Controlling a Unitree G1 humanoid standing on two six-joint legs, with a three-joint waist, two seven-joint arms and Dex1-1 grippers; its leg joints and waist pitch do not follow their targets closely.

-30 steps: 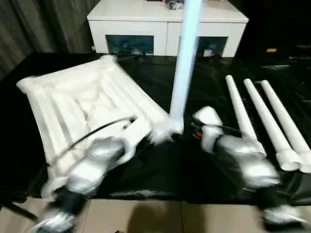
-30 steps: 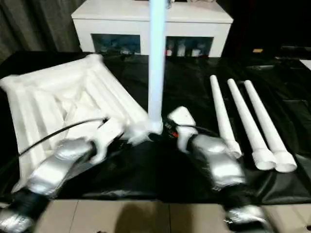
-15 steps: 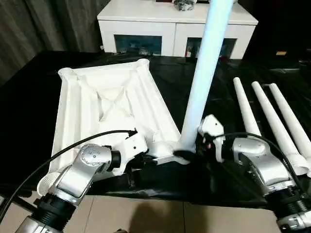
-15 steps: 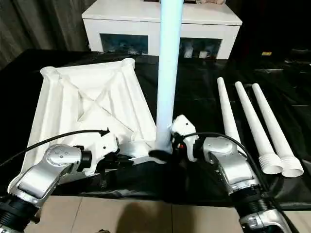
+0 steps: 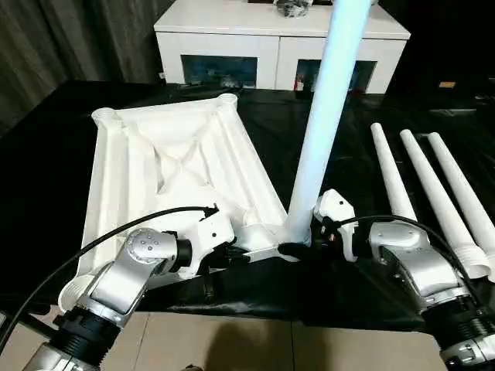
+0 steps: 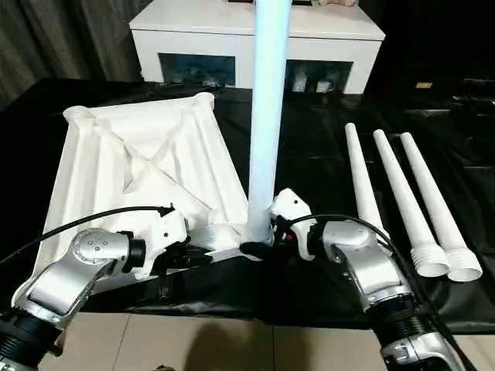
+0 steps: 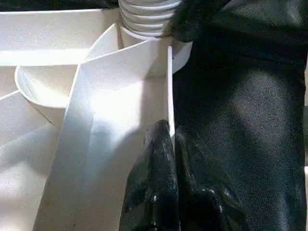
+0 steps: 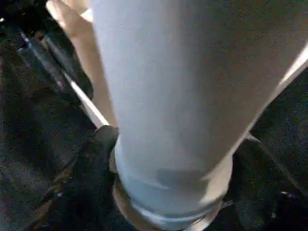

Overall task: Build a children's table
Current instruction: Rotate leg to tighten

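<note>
A white table top (image 5: 166, 166) lies ribbed side up on the black-covered bench (image 5: 46, 154), with the robot's left hand (image 7: 169, 139) closed down narrow on the thin wall of the top's near edge, just beside the near corner socket (image 5: 267, 236). In that socket one long white leg (image 5: 321, 124) stands nearly upright, its long axis rising from the top and leaning slightly away from it, and its threaded collar sits at the socket's mouth in the left wrist view. The right hand (image 6: 259, 249) is at the foot of this leg, its black fingers (image 8: 94, 159) set on either side of the base and touching it, so it appears to hold the leg where it meets the socket. Of the two hands, the right is the one on the leg, and the left steadies the top; the leg probably needs turning or pressing straight down along its own axis to seat fully. Beyond the right arm, well apart from the socket, three spare legs (image 5: 429, 189) lie side by side on the bench, thick ends toward the robot.
</note>
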